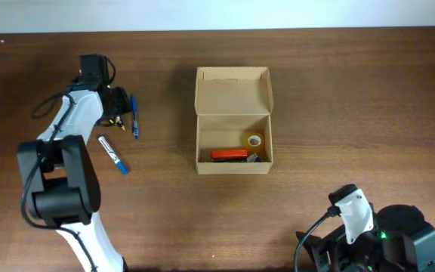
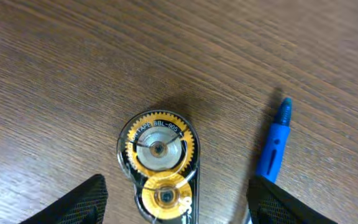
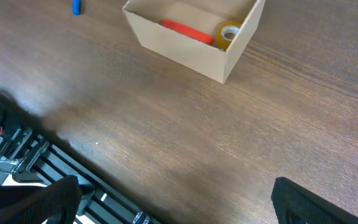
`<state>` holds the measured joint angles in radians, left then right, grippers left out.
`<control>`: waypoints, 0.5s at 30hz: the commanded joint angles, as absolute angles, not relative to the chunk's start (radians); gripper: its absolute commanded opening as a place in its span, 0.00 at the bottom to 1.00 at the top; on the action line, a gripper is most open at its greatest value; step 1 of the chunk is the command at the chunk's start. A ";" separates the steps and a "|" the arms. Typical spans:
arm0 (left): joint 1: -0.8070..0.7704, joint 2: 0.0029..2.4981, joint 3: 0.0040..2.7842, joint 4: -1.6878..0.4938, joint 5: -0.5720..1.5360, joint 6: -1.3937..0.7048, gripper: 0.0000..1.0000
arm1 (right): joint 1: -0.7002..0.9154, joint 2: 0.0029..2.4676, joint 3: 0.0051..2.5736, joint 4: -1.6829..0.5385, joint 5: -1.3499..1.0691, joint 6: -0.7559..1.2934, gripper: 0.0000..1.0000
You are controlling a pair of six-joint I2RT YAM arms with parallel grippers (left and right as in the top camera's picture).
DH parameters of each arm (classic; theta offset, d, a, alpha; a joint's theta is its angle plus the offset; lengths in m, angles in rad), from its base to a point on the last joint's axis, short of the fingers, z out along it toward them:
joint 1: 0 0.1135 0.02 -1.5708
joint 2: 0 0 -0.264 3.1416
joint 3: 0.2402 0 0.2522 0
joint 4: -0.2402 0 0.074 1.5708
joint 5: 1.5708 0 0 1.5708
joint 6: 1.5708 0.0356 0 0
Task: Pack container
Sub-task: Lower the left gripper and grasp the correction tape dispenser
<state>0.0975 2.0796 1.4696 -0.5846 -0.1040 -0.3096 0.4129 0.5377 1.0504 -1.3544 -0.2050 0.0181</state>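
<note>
The left pincer (image 2: 176,202) hangs released over a tape roller (image 2: 157,163) on the desk (image 2: 67,56), while the right pincer (image 3: 179,205), also released, sits apart from the open box (image 1: 232,94).

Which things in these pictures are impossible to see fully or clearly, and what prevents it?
Overhead view: the tape dispenser lies almost fully hidden under the left hand.
Left wrist view: the bottom edge cuts off the dispenser's lower end; a finger covers the lower part of the blue pen.
Overhead view: the grey item beside the red object in the container is too small to identify.
</note>
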 commanded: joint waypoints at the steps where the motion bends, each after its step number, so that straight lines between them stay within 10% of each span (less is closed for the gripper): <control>1: 0.101 2.125 1.464 -0.582 -0.093 -0.346 0.70 | 0.412 0.536 1.051 -1.351 -0.215 0.012 0.99; 15: 0.136 2.128 1.464 -0.568 -0.089 -0.348 0.66 | 0.412 0.536 1.051 -1.351 -0.215 0.012 0.99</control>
